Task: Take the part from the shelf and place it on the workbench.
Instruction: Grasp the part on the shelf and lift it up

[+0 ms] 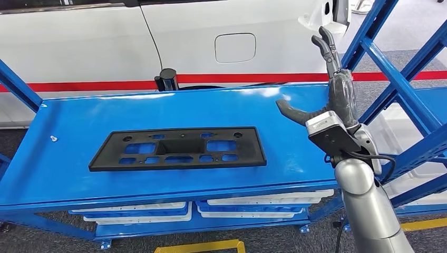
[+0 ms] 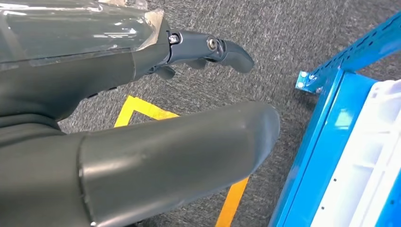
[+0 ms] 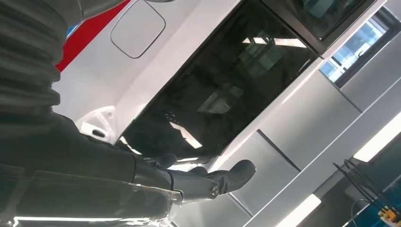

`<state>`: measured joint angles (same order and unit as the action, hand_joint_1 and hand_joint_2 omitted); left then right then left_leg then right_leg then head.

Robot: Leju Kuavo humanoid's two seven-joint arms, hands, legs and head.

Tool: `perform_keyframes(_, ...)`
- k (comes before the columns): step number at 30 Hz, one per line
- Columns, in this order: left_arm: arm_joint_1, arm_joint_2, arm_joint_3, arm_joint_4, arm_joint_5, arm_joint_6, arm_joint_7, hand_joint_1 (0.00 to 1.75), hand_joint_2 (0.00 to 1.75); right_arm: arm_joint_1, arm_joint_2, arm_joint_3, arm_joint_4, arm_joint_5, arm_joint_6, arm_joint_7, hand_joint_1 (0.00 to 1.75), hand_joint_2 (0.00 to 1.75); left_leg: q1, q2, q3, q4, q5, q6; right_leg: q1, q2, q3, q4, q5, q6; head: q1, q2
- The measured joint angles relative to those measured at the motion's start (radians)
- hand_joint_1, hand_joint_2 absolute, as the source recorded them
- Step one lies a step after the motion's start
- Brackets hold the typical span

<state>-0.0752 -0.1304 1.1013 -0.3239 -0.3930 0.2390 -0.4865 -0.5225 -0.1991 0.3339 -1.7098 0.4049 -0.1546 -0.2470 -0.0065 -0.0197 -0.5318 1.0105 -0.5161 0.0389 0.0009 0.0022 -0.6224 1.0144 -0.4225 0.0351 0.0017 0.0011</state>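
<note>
Beside a white car point(image 1: 211, 42), the black part point(image 1: 179, 148) lies flat on the blue workbench point(image 1: 63, 168), the right hand point(image 1: 329, 92) raised beside it, fingers spread, empty; the left hand point(image 2: 142, 118) hangs empty over the floor.

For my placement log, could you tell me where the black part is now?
In the head view, the black part lies flat on the blue workbench, left of the raised right robot hand.

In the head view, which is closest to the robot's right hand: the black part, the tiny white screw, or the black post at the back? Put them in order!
From the right robot hand:
1. Black part, lying flat mid-bench.
2. Black post, behind the bench's back edge.
3. White screw, near the bench's left end.
</note>
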Motion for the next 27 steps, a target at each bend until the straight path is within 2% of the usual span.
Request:
perform_keyframes(8,-0.006,0.002,0.000,0.000,-0.006,0.019,0.017,0.00,0.00,-0.050,0.020,0.075,0.003,0.018,0.056,0.050,0.00,1.75,0.000,0.002,0.003,-0.007,-0.001,-0.005,0.001,0.001,0.001,0.000,-0.005,-0.007,0.000,0.000)
perform_keyframes(18,-0.006,0.002,0.000,0.001,-0.022,0.045,0.029,0.00,0.00,-0.041,0.029,0.255,0.006,0.177,0.144,0.103,0.00,1.75,0.000,0.002,0.005,-0.007,0.000,-0.006,0.000,0.001,0.002,0.000,-0.005,-0.008,0.000,0.000)
perform_keyframes(27,-0.006,-0.001,0.000,0.003,-0.032,0.076,0.056,0.00,0.00,-0.029,0.033,0.370,0.014,0.213,0.197,0.124,0.00,1.75,-0.002,0.002,0.005,-0.007,-0.001,-0.007,-0.001,0.001,0.002,0.000,-0.005,-0.008,0.000,0.000)
